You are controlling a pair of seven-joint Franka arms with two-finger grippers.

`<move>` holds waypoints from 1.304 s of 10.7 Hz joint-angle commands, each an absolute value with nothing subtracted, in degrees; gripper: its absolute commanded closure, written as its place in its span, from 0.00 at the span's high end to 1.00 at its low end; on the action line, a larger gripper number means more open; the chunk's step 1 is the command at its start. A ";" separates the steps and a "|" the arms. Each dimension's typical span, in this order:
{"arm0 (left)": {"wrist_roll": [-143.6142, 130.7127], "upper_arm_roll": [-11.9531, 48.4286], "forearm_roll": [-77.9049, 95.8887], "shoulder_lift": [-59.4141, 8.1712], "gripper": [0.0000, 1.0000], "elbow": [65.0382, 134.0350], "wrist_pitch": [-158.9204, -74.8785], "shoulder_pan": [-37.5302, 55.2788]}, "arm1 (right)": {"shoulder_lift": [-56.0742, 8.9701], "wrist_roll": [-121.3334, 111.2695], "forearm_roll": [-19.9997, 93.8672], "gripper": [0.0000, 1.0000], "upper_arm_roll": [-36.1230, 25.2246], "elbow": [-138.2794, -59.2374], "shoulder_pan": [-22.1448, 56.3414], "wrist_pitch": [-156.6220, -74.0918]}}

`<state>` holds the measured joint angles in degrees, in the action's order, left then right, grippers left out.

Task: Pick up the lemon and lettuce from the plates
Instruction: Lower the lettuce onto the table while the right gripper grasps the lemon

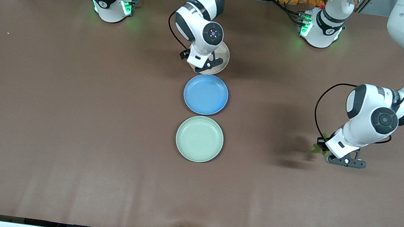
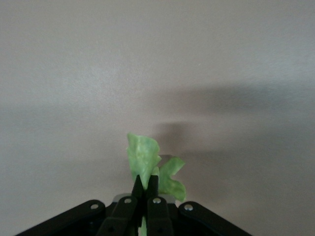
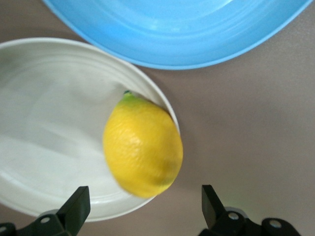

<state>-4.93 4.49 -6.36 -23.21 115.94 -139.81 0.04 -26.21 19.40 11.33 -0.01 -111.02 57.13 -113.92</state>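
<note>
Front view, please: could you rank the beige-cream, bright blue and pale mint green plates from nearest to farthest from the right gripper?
1. Beige-cream round plate, under the right gripper.
2. Bright blue round plate, next toward the camera.
3. Pale mint green round plate, nearest the camera.

Lying flat on the brown table at mid-table: a bright blue plate, round, shallow, rimmed, holding nothing. Showing again in the right wrist view as a blue curved rim over the same brown surface.
</note>
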 commanded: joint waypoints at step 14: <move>-3.78 7.73 -4.92 -12.06 1.00 111.38 -131.44 -0.62 | -32.17 25.82 6.06 0.00 -0.53 -101.01 59.24 -112.26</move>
<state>-4.93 7.11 -6.36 -17.22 113.34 -139.55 -0.21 -31.94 22.21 6.41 -0.21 -105.52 59.02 -116.17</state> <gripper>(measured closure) 0.000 0.308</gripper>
